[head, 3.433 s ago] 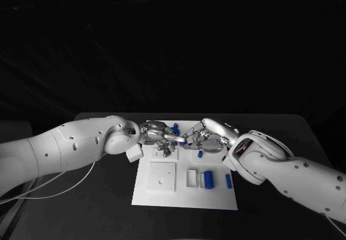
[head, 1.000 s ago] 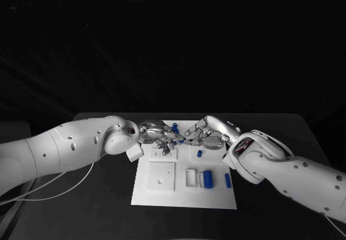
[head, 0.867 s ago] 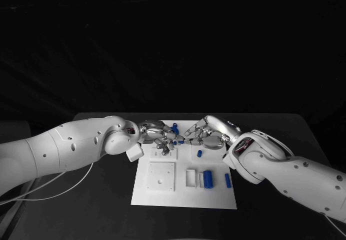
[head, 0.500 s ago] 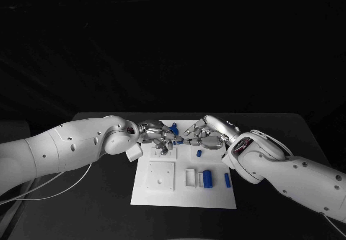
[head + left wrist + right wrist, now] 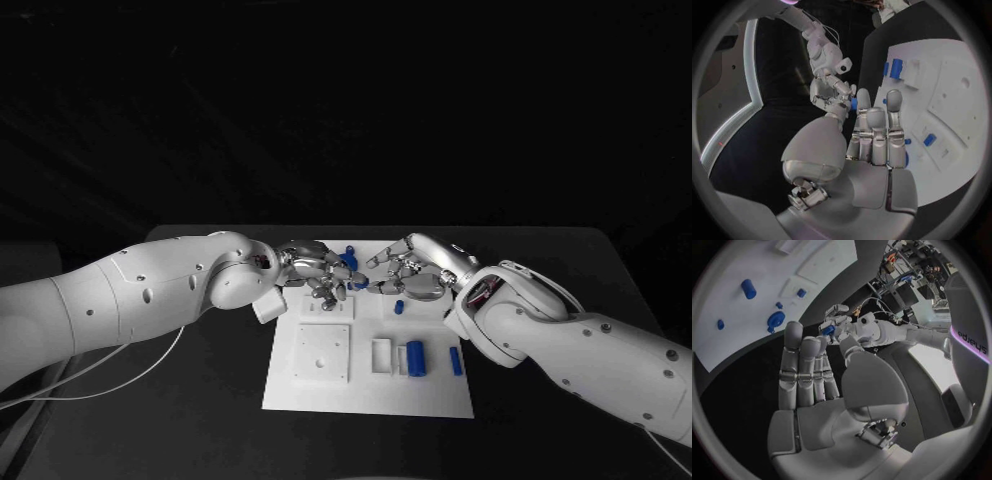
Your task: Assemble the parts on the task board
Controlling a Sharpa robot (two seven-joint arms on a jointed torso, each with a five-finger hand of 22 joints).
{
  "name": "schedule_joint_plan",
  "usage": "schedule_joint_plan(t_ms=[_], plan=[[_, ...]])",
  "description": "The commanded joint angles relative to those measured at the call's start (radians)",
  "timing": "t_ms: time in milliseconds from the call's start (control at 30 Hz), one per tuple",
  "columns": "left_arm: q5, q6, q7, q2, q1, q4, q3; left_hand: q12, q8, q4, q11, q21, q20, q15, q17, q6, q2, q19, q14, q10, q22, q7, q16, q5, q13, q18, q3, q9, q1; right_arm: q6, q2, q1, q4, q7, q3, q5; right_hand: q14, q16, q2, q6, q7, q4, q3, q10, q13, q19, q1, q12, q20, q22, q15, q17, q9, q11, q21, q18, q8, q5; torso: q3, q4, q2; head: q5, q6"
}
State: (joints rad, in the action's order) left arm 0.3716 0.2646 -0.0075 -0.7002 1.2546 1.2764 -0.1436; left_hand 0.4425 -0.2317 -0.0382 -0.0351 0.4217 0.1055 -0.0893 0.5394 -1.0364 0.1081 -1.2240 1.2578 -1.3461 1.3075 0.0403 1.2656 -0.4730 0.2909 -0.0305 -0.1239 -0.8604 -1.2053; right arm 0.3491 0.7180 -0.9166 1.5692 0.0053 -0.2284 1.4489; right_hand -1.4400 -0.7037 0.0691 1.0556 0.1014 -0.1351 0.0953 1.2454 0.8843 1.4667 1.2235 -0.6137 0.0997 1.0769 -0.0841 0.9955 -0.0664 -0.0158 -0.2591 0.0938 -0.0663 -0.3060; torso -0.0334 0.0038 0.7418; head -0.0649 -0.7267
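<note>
1. Flat white rectangular task board (image 5: 368, 390) lies mid black table (image 5: 173, 420), long side running away from the robot.
2. Left silver hand (image 5: 320, 270) and right silver hand (image 5: 408, 272) meet fingertip to fingertip over the board's far end.
3. Small blue part (image 5: 348, 262) sits between the two hands' fingertips; right wrist view shows it pinched at the left hand's fingertips (image 5: 831, 329).
4. Right hand: fingers straight and side by side, thumb up near the part; cannot tell whether it grips it too.
5. Blue cylinder part (image 5: 418, 359) lies in a recess on the board's near right, a thin blue bar part (image 5: 457, 362) just beside it.
6. Small blue peg part (image 5: 400, 306) stands under the right hand.
</note>
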Motion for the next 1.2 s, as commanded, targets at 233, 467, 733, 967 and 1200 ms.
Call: schedule_joint_plan(t_ms=[233, 467, 733, 967, 1200], plan=[[0.002, 0.005, 0.010, 0.003, 0.001, 0.002, 0.000, 0.008, -0.002, -0.091, 0.000, 0.005, 0.003, 0.000, 0.001, -0.009, 0.004, 0.005, 0.007, -0.001, 0.019, -0.009, 0.005, 0.003, 0.002, -0.009, -0.094, -0.004, -0.011, -0.033, -0.006, 0.005, -0.002, 0.002, 0.000, 0.007, 0.001, 0.001, -0.003, -0.002, 0.000, -0.006, -0.011, -0.002, -0.004, 0.031, 0.016, -0.003, -0.006, 0.000, 0.008, -0.002, 0.000, 0.005, 0.003, 0.013, 0.003, -0.006, 0.0004, 0.0001, 0.000, -0.001, -0.002], [0.001, -0.001, 0.013, 0.004, 0.001, 0.002, 0.000, 0.009, -0.002, -0.090, 0.000, 0.006, 0.003, 0.000, 0.000, -0.009, 0.005, 0.005, 0.007, -0.001, 0.019, -0.009, 0.005, 0.003, 0.003, -0.009, -0.094, -0.005, -0.011, -0.046, -0.010, 0.011, -0.003, 0.005, 0.000, 0.007, 0.001, -0.001, -0.008, 0.008, -0.002, -0.013, -0.009, -0.002, -0.005, 0.032, 0.016, -0.005, -0.005, 0.002, 0.008, -0.001, 0.001, 0.003, 0.002, 0.013, 0.004, -0.008, 0.0004, 0.0002, 0.000, -0.001, -0.003], [0.000, -0.004, 0.016, 0.005, 0.001, 0.001, 0.001, 0.010, -0.001, -0.089, 0.000, 0.006, 0.003, 0.000, 0.000, -0.008, 0.005, 0.005, 0.007, 0.000, 0.019, -0.009, 0.005, 0.005, 0.003, -0.010, -0.093, -0.006, -0.011, -0.049, -0.014, 0.014, -0.003, 0.006, 0.000, 0.008, 0.000, -0.002, -0.012, 0.017, -0.004, -0.027, 0.003, -0.002, -0.007, 0.031, 0.010, -0.008, -0.005, 0.007, 0.007, -0.002, 0.001, 0.002, 0.000, 0.013, 0.004, -0.011, 0.0002, 0.0000, 0.000, -0.001, -0.003], [-0.001, -0.005, 0.017, 0.004, 0.001, 0.000, 0.001, 0.010, -0.001, -0.089, 0.000, 0.006, 0.003, 0.000, 0.000, -0.008, 0.005, 0.005, 0.007, 0.000, 0.019, -0.009, 0.005, 0.005, 0.003, -0.010, -0.093, -0.006, -0.011, -0.052, -0.014, 0.016, -0.003, 0.006, 0.001, 0.009, -0.001, -0.002, -0.013, 0.028, -0.007, -0.032, 0.013, -0.001, -0.007, 0.032, 0.001, -0.010, -0.004, 0.010, 0.006, -0.002, 0.000, 0.001, -0.001, 0.012, 0.004, -0.017, 0.0002, 0.0000, 0.000, -0.001, -0.004], [-0.001, -0.010, 0.014, 0.003, 0.001, -0.003, 0.001, 0.012, -0.001, -0.087, 0.000, 0.008, 0.002, 0.000, -0.001, -0.007, 0.006, 0.004, 0.008, 0.001, 0.019, -0.009, 0.005, 0.006, 0.004, -0.010, -0.094, -0.009, -0.013, -0.051, -0.010, 0.018, 0.001, 0.007, 0.001, 0.009, -0.002, -0.003, -0.015, 0.039, -0.010, -0.034, 0.019, 0.001, -0.007, 0.033, -0.003, -0.011, -0.002, 0.012, 0.005, -0.002, 0.000, -0.001, -0.003, 0.010, 0.003, -0.019, 0.0000, 0.0000, 0.000, -0.001, -0.005]])
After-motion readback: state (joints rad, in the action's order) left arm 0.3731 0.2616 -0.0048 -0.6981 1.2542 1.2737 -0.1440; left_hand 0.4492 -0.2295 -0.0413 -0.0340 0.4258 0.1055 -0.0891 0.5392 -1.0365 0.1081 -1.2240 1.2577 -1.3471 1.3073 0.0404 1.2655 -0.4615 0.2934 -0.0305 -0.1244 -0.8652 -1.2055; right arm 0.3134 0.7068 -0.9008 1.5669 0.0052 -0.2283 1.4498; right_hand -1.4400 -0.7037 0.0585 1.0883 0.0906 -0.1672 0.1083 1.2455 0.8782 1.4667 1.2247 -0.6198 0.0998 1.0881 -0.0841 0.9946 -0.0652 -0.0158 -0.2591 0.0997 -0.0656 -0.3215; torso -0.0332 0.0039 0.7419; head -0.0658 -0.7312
